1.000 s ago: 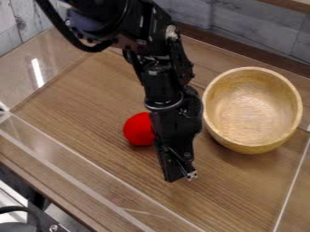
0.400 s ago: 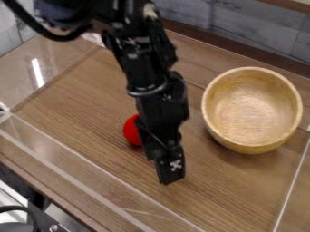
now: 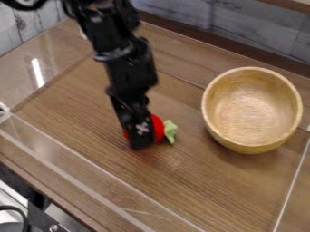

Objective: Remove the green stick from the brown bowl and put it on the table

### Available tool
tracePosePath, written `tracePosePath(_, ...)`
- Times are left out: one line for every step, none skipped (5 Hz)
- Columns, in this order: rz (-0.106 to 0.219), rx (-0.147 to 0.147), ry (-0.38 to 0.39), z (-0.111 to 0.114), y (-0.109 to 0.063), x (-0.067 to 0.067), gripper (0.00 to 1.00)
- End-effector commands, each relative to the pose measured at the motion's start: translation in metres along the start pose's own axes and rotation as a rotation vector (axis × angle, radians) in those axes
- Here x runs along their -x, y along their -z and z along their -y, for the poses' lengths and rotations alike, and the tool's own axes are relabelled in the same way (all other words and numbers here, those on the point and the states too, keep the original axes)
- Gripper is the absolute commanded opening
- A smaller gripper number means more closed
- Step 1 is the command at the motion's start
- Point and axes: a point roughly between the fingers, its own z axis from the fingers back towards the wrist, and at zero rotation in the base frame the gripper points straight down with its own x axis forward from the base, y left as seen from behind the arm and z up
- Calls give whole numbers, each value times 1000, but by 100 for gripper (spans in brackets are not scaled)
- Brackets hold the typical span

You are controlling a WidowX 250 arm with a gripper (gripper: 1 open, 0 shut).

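Green stick [image 3: 171, 133] — we count one, on the table [image 3: 72, 118] beside one red ball [image 3: 152, 127]; one brown bowl [image 3: 253, 110] apart. Our gripper [image 3: 137, 134] points steeply down — jaws spread, holding nothing.

Lab bench, acrylic walls [image 3: 49, 149], robot arm [image 3: 119, 54]
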Motion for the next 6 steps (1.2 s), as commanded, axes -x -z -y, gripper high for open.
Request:
tracePosePath(29, -44, 36, -8, -8, -11, 0)
tracePosePath(19, -37, 89, -7, -2, -14, 0)
tracePosePath(36, -48, 30, -4, -13, -13, 0)
tracePosePath(52, -60, -29, -3, -23, -12, 0)
tracePosePath(68, -72, -88, -13, -30, -11, 0)
tracePosePath(84, -81, -145, -23, -35, -8, 0)
